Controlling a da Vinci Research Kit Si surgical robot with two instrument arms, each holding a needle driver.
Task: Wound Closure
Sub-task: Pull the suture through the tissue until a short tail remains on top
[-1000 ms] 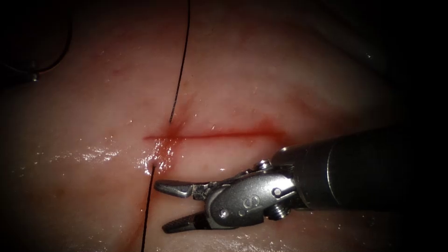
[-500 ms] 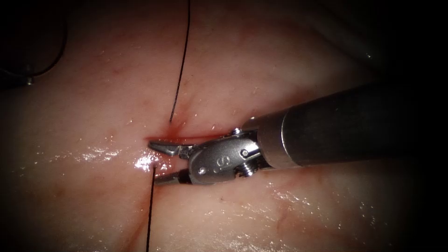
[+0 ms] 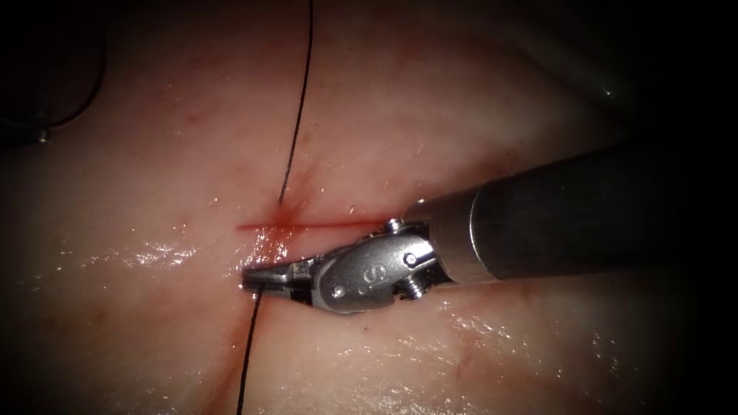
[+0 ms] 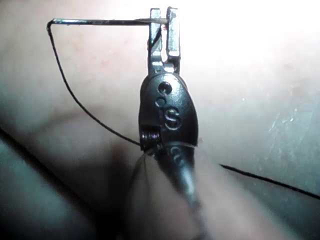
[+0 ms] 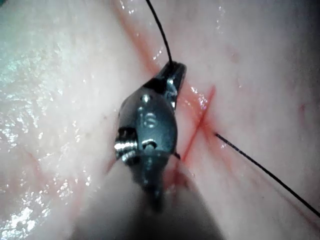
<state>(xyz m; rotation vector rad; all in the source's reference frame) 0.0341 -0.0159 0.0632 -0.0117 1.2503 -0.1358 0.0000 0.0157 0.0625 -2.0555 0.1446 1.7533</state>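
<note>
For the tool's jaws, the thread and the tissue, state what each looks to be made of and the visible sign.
Right tool: polished metal, judging by its grey sheen and bright glints; jaws shut on the thread. Left tool: same metal look, holding the needle, a thin shiny wire, likely steel. Thread: dark, matte strand, probably synthetic or silk. Tissue: soft, wet pink flesh with glossy highlights.

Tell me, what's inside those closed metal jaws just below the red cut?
The right tool has its jaws shut on the black thread where it leaves the tissue below the cut. The pinched bit of thread itself is covered by the jaws.
</note>
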